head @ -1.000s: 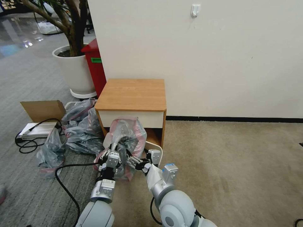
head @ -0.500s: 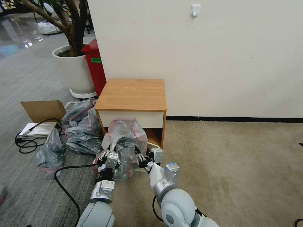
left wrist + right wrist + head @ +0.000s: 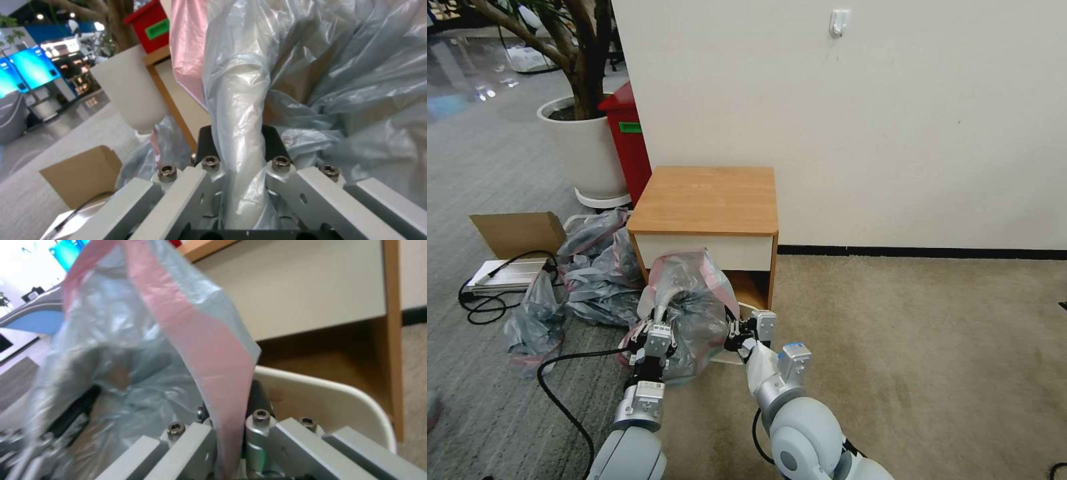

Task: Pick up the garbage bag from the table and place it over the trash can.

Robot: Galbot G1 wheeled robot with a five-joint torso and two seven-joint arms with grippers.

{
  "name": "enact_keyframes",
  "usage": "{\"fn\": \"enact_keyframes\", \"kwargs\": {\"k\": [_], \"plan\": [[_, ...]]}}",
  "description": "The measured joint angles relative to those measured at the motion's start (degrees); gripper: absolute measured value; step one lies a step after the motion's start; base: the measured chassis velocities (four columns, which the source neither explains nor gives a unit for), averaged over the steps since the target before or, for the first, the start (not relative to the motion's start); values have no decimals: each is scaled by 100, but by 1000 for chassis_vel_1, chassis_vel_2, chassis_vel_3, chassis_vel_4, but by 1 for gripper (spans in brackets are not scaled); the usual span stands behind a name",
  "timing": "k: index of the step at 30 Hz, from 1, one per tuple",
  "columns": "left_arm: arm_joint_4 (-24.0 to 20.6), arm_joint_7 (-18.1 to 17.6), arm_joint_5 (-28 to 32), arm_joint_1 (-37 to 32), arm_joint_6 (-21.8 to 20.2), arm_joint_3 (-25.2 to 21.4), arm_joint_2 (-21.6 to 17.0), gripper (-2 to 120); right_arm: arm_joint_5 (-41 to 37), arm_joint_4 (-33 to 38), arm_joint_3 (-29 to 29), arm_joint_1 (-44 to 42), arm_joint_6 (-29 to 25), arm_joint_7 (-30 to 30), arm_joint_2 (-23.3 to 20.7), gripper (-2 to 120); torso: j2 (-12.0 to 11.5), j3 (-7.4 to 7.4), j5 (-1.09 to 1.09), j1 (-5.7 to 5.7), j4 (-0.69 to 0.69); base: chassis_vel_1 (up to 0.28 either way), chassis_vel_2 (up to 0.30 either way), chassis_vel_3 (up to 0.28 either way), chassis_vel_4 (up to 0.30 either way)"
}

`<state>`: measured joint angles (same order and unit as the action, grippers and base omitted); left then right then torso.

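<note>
Two grippers hold one garbage bag low in front of the nightstand. The left gripper is clamped on a twisted bunch of the grey plastic. The right gripper is pinched tight on the pink rim band. The bag puffs up between them, stretched from one arm to the other, with its top reaching the white drawer front. The beige trash can sits on the carpet just under the bag, and its rounded rim peeks out beside the right gripper. More crumpled grey bags lie on the floor to the left, near a cardboard box.
</note>
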<state>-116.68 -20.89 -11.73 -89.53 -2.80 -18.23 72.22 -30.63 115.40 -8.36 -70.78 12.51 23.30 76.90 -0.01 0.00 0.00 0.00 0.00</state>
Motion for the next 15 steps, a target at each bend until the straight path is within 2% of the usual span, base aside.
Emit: {"fn": "enact_keyframes", "kwargs": {"k": [7,15], "plan": [[-27,108,486,-123,424,-173,18,6,-34,-47,324,92,-47,-34,-188,0,1,0,0,0,0,0,0,0,0],[-133,153,879,-213,637,-315,42,6,-121,-23,595,88,-57,-43,-402,0,1,0,1,0,0,0,0,0,0]]}}
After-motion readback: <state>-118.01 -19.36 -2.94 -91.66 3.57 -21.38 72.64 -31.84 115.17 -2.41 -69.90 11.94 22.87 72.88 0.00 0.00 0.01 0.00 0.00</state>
